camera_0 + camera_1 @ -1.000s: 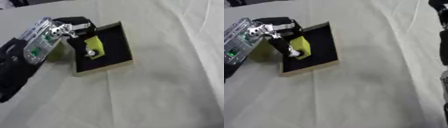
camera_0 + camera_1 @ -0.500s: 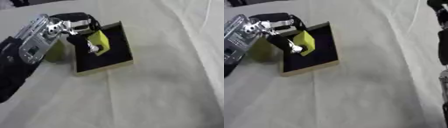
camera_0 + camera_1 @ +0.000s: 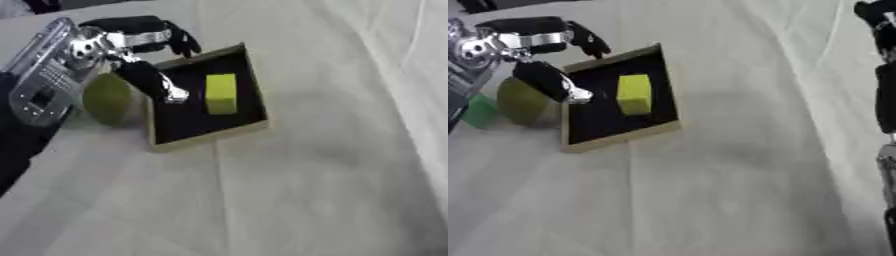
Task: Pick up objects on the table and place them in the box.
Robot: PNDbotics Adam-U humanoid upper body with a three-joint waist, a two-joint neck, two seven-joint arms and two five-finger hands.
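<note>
A shallow box [image 3: 249, 122] with a black inside and tan rim lies on the cream cloth at upper left. A yellow block [image 3: 220, 93] rests inside it, untouched. My left hand [image 3: 131, 47] hovers over the box's left edge, fingers spread and straight, holding nothing. A round olive-green object [image 3: 521, 102] sits just left of the box, and a small green piece [image 3: 481, 111] shows beside it. Along the right edge of the right eye view my right hand [image 3: 883, 60] appears only as dark segments.
Cream cloth [image 3: 306, 190] covers the table, with wrinkles running toward the upper right. My left forearm [image 3: 39, 85] comes in at the left edge.
The yellow block was pinched in my left hand above the box; it now lies in the box, released. The hand has opened and drawn back to the left.
</note>
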